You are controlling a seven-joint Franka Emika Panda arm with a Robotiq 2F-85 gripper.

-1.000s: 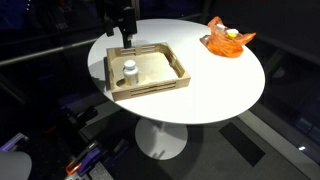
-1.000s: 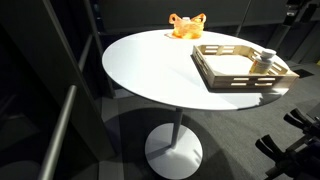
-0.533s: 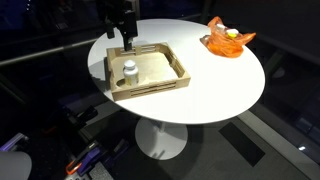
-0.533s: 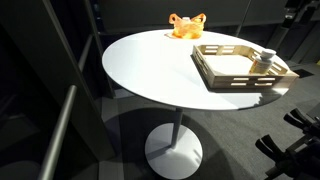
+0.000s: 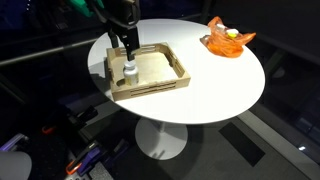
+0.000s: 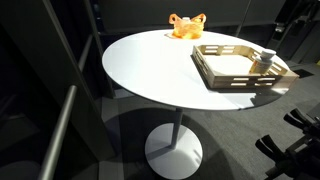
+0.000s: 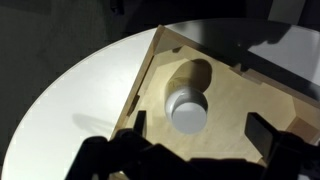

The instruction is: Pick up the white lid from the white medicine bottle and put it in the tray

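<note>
One white medicine bottle (image 5: pixel 129 73) stands upright inside the wooden tray (image 5: pixel 150 88), near the corner closest to the arm. Its white lid (image 7: pixel 188 112) is seated on top; in the wrist view it shows as a plain round cap, with the bottle's shadow falling across the tray floor behind it. The lid has not been lifted.

The gripper (image 5: pixel 126 52) hangs above the bottle, not touching it. In the wrist view its fingers (image 7: pixel 262 132) are spread wide, one to each side of the lid and clear of it, so the opening is set to take the cap between them. The approach is from straight overhead, which keeps the fingers away from the tray wall beside the bottle.

Judgement: the work is at the approach stage. The next move calls for a level descent and a grip on the lid alone. The bottle is not held down, so it could lift or tip with the cap.

An orange object (image 5: pixel 228 40) lies well apart on the far side of the round table (image 5: pixel 220 80), out of the way.
</note>
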